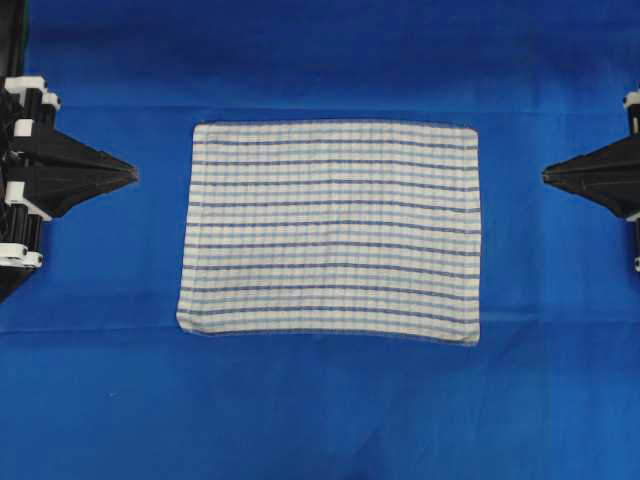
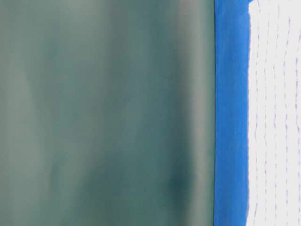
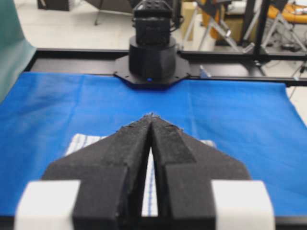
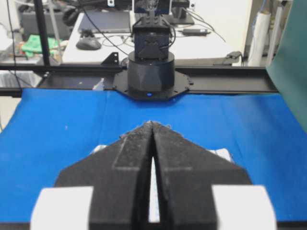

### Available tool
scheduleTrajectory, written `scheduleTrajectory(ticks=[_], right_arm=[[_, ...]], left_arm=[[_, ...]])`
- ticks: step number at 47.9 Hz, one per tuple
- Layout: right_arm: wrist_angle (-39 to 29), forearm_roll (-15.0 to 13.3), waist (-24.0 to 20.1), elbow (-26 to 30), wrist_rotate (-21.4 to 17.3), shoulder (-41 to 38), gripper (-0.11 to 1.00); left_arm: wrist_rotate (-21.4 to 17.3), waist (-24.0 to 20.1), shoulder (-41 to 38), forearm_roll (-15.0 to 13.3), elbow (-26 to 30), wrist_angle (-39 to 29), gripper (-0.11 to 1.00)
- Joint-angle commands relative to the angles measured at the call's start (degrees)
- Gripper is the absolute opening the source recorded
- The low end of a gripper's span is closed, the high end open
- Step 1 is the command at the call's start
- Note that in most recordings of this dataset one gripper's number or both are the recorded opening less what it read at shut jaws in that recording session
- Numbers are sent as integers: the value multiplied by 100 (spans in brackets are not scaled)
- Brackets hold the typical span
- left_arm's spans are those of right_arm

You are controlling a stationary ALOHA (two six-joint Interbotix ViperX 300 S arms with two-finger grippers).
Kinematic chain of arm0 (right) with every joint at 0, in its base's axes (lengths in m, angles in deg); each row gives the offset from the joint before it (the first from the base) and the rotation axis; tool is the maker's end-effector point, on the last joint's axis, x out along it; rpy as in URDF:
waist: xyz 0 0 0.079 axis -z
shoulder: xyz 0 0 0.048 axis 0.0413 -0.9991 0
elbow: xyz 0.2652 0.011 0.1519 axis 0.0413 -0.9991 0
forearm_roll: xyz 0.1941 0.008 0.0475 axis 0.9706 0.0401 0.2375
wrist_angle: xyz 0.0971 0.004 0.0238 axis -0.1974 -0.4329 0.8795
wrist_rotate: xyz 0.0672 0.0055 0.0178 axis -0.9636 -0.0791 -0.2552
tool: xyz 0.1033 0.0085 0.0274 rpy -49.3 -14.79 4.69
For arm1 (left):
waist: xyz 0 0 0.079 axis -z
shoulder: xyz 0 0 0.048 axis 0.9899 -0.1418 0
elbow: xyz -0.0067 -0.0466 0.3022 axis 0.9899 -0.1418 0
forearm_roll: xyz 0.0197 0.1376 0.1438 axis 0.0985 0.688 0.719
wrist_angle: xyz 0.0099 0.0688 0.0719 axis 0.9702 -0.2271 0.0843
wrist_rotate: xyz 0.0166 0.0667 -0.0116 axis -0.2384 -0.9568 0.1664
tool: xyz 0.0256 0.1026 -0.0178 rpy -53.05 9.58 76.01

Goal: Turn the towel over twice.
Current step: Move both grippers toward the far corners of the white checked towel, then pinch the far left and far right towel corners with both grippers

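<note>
The towel (image 1: 332, 230) lies spread flat in the middle of the blue cloth (image 1: 330, 400) that covers the table, its dark stripes running from the left arm's side to the right arm's side. Its edges look straight, with no fold or lifted corner to be seen from overhead; the edge nearest the bottom of that view bows slightly.

The left gripper (image 1: 130, 175) sits off the towel's left edge, well apart from it, tip pointing toward the towel. Its two black foam-faced fingers (image 3: 129, 143) meet at the tip with only a thin slit between them farther back, so the jaws are closed and hold nothing. Through that slit a strip of the towel shows beyond.

The right gripper (image 1: 548, 176) sits off the towel's right edge, likewise well apart and pointing toward the towel. In the right wrist view its fingers (image 4: 175, 148) also press together at the tip, closed on nothing, with the towel's far edge showing just past either side of them.

Each wrist view looks over the towel to the other arm's black base (image 3: 152, 57) at the far edge of the blue cloth.

In the table-level view the towel (image 2: 277, 113) rests flat on the blue cloth, with a plain green backdrop (image 2: 103, 113) behind.
</note>
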Motion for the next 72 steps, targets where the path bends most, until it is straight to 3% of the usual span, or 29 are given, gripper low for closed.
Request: scheduleTrajectory(ticks=[1, 13, 29, 33, 43, 47, 61, 72], right_arm=[[26, 35, 70, 185, -62, -35, 0], [-844, 44, 729, 360, -316, -229, 0], [-976, 44, 1723, 281, -501, -1204, 1], [-1002, 44, 1942, 308, -501, -1688, 6], [-1002, 26, 2294, 439, -501, -2909, 64], [-958, 18, 2364, 501, -501, -3322, 62], [-633, 9, 2602, 721, -501, -4605, 59], [-272, 18, 2777, 791, -492, -5396, 59]], left_arm=[[-114, -70, -70, -70, 88, 18, 0], [-149, -369, -272, -88, 44, 18, 0], [-53, -1318, -1230, -114, -62, 202, 3], [-44, -1538, -1635, -123, -123, 431, 18], [-26, -1898, -2760, -132, -246, 1081, 76], [-35, -2004, -3226, -132, -229, 1257, 88], [-35, -2408, -4878, -132, -105, 2153, 84], [-26, -2549, -5827, -132, 105, 2355, 84]])
